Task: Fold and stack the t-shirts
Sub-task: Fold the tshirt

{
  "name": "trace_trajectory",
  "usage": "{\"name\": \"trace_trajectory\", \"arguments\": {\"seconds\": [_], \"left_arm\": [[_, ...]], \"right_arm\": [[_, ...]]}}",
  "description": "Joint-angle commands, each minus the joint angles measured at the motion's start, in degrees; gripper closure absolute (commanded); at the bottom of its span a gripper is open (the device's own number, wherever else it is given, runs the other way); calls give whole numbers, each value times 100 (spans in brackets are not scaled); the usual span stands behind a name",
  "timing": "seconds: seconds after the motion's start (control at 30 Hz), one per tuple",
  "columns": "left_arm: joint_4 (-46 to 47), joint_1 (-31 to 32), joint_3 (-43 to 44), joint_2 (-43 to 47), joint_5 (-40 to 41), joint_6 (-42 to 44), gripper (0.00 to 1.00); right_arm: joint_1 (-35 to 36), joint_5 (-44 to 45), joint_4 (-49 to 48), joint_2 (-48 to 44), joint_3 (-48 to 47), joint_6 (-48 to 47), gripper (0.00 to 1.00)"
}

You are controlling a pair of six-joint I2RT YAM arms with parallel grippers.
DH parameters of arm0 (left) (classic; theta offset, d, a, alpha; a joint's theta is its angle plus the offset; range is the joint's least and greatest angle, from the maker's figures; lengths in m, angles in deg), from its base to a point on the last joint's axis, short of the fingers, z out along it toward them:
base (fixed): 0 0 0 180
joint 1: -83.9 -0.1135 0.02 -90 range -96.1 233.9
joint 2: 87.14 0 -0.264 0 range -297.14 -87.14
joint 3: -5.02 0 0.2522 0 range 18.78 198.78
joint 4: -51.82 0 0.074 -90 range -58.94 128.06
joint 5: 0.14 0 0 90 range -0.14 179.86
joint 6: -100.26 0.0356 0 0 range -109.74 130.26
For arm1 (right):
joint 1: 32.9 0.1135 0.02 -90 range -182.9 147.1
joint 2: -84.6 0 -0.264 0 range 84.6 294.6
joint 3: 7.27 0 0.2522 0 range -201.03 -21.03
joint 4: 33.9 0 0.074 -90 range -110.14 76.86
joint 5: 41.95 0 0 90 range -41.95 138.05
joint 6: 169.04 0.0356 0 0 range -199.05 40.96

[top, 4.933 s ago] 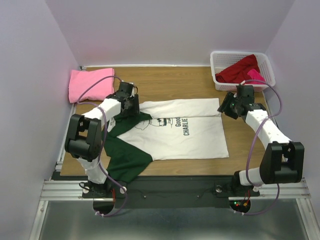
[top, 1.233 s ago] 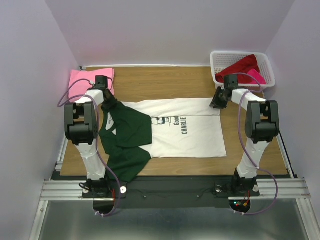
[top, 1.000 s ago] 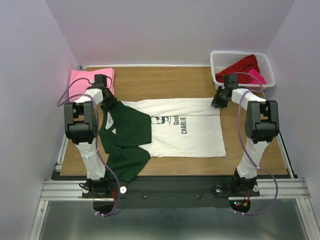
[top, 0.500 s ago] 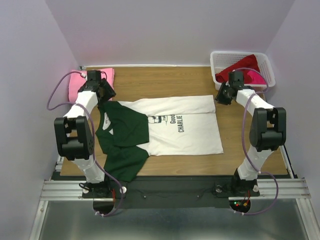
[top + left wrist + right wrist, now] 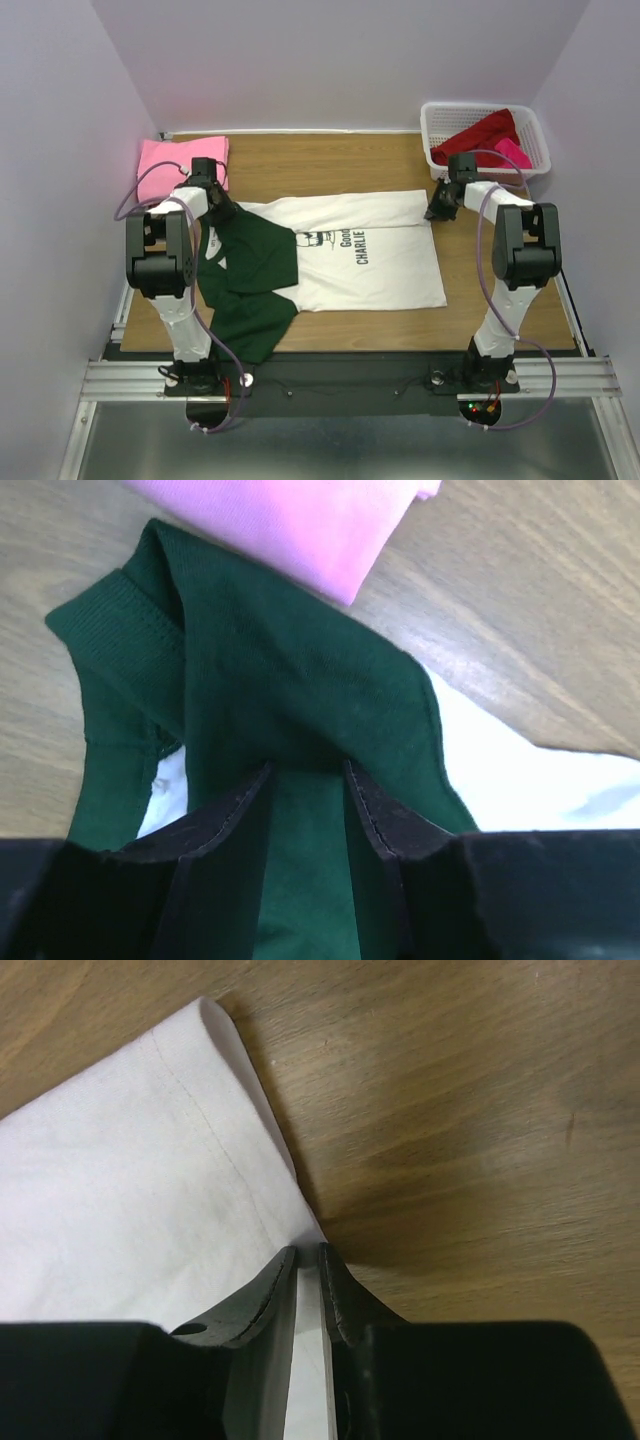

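The white t-shirt with dark green sleeves (image 5: 375, 255) lies flat mid-table, print up. Its green sleeves (image 5: 250, 265) are folded over on the left. My left gripper (image 5: 222, 212) sits at the far left shoulder. In the left wrist view my left gripper (image 5: 308, 770) is part open over the green cloth (image 5: 300, 680). My right gripper (image 5: 437, 210) is at the shirt's far right corner. In the right wrist view my right gripper (image 5: 308, 1250) is shut on the white hem (image 5: 130, 1160). A folded pink t-shirt (image 5: 175, 160) lies far left.
A white lattice basket (image 5: 436, 150) stands at the back right, holding a dark red t-shirt (image 5: 480, 135) and a magenta one (image 5: 512, 152). The pink shirt's edge (image 5: 300, 520) lies just beyond the green cloth. Bare wood (image 5: 330, 165) lies behind the shirt.
Both grippers swung out and came back to the shirt's far corners. The shirt has slid slightly left. The right jaws have narrowed onto the hem.
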Motion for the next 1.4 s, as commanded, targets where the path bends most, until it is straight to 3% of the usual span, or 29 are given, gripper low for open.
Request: {"name": "trace_trajectory", "arguments": {"seconds": [0.0,0.17,0.3,0.43,0.6,0.67,0.77,0.97,1.27,1.37], "left_arm": [[-200,-19,335,-388,129,99,55],[-298,-10,573,-257,-29,64,45],[-385,-10,485,480,164,99,27],[-675,-19,161,1516,322,108,9],[-869,60,-963,2712,235,-94,8],[-852,121,-1579,3214,217,-243,12],[-852,630,-2177,3549,6,-349,15],[-597,1483,-2521,3322,-64,-613,15],[-298,1782,-1871,1644,-64,-437,14],[-193,1844,-1555,1186,-389,-463,15]], "right_arm": [[-82,628,-12,387,-157,29,79],[-363,735,24,336,-438,-171,79],[-345,576,50,-488,-369,-243,77],[-223,-74,208,-1245,26,-120,69],[251,-706,375,-2133,905,12,63],[601,-857,497,-2362,1264,-5,63],[1059,-953,656,-2538,1712,29,63],[1184,-524,595,-2680,2426,206,60],[1105,380,604,-2117,2585,91,60],[816,733,604,-1951,2585,118,60]]}}
